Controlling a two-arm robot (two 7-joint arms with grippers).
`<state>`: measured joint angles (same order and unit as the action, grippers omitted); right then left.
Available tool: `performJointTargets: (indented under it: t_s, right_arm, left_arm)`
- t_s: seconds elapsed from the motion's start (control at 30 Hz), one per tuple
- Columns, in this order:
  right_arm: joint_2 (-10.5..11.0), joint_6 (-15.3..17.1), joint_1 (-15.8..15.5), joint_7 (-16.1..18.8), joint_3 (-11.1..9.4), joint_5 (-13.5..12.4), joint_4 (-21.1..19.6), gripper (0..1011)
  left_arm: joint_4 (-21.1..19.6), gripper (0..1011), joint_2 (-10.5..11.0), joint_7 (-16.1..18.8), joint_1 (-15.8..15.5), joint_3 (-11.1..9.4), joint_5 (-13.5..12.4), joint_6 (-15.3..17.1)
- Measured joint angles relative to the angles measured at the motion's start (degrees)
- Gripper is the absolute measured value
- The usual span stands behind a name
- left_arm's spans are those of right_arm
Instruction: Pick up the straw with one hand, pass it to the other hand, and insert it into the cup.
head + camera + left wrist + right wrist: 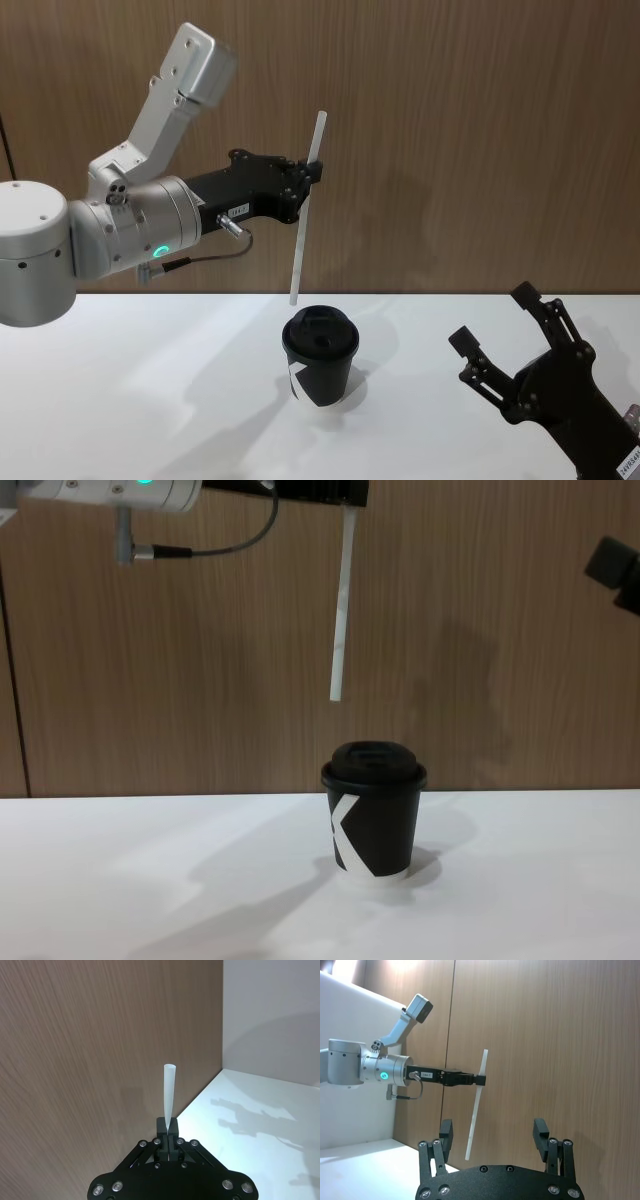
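Silver-grey arm on the left carries the left hand (312,172), clamped on the white straw (305,215) about a third of the way down its length, so it hangs nearly upright above the black cup (320,355) standing mid-tabletop (120,400). Toward the front right corner the right hand (510,335) waits, fingers apart and empty. Handover looks done; next, line the tip over the lid's hole and lower it straight.

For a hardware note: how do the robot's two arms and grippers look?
The left arm is bulky silver-grey, with a glowing green ring, a grey cable and a black two-finger left gripper. The right gripper is black and blocky, with two padded fingers and visible screws.
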<state>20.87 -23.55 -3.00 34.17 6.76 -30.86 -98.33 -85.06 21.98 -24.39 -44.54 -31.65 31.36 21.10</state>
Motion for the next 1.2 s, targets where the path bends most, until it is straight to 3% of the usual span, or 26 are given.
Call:
performJointTargets:
  t_s: [1.2]
  right_arm:
    - [0.0,0.0,0.0,0.0,0.0,0.0,0.0,1001]
  left_arm:
    - [0.0,7,0.0,0.0,0.0,0.0,0.0,0.0]
